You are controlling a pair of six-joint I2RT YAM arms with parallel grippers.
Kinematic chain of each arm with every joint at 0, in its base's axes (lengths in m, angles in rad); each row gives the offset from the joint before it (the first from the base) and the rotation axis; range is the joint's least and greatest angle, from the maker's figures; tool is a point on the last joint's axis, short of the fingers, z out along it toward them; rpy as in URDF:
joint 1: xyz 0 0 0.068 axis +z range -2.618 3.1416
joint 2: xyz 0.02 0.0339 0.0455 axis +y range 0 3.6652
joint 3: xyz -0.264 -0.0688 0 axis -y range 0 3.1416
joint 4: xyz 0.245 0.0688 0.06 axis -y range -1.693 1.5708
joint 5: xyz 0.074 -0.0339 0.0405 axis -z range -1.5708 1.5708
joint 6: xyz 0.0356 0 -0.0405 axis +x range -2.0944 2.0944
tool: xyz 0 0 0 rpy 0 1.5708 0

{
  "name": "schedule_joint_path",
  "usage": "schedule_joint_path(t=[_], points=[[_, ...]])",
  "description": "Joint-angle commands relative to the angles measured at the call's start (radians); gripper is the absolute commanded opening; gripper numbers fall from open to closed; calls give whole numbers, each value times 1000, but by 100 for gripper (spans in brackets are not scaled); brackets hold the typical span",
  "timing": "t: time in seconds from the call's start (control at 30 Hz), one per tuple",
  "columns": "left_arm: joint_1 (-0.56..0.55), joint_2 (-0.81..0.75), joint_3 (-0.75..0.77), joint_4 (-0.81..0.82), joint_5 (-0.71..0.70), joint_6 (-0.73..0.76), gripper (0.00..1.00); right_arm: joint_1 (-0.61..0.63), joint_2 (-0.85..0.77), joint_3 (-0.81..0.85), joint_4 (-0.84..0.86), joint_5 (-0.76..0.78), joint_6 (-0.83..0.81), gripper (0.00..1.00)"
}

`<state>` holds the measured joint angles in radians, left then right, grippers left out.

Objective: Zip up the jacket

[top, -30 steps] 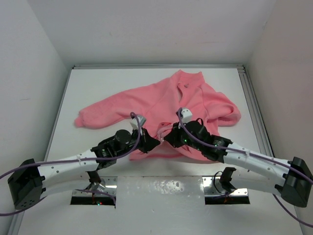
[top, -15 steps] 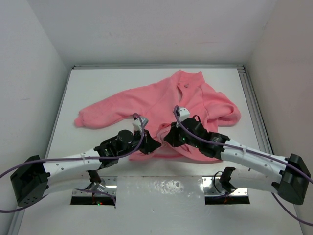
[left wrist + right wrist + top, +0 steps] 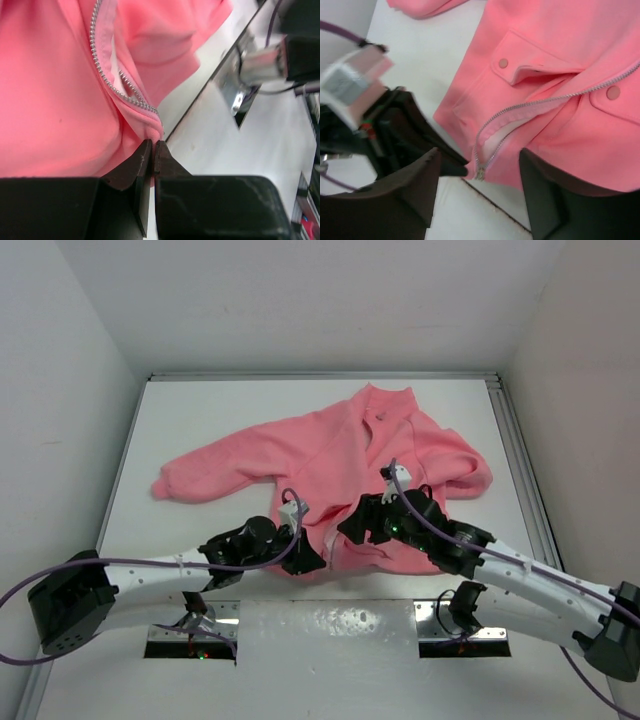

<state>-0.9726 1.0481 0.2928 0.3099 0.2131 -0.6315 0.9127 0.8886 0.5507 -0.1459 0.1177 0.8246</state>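
Observation:
The salmon-pink jacket lies spread on the table, collar far, hem near. Its front zipper is parted, and the small metal pull sits at the very bottom by the hem. My left gripper is shut on the hem corner just below the zipper's end. My right gripper hovers over that same spot with its jaws wide open; the pull lies between the fingers without touching either. A snap-flap pocket shows beside the zipper.
The table's near edge with a metal mounting plate runs right beside the hem. One sleeve stretches left, the other bunches at the right. White walls enclose the table.
My right gripper has opened, letting go of the jacket front, and shifted a little right. My left gripper has carried the hem nearer, still shut on it.

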Motion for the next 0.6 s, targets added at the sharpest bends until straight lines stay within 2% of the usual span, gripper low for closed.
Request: schedule_joint_path(t=[0.0, 0.07, 0.17, 0.2, 0.23, 0.47, 0.5, 0.53, 0.57], points=[[-8, 27, -30, 54, 104, -42, 0, 0, -63, 8, -55, -52, 42, 65], [-8, 44, -30, 64, 117, -51, 0, 2, -125, -9, -69, -75, 71, 67], [-6, 65, -47, 107, 89, -73, 0, 9, -180, -72, 8, -196, 187, 28], [-5, 76, -41, 110, 89, -66, 0, 17, -183, -131, 43, -251, 221, 3], [-5, 87, -34, 109, 89, -63, 0, 23, -186, -165, 78, -265, 246, 0], [11, 92, -43, 164, 71, -112, 0, 112, -106, -360, 382, -277, 363, 0], [12, 86, -47, 170, 62, -120, 0, 123, -67, -367, 402, -277, 363, 4], [15, 76, -50, 175, 49, -135, 0, 152, -50, -371, 437, -261, 363, 16], [28, 75, -50, 178, 48, -143, 0, 166, -34, -376, 456, -248, 367, 23]])
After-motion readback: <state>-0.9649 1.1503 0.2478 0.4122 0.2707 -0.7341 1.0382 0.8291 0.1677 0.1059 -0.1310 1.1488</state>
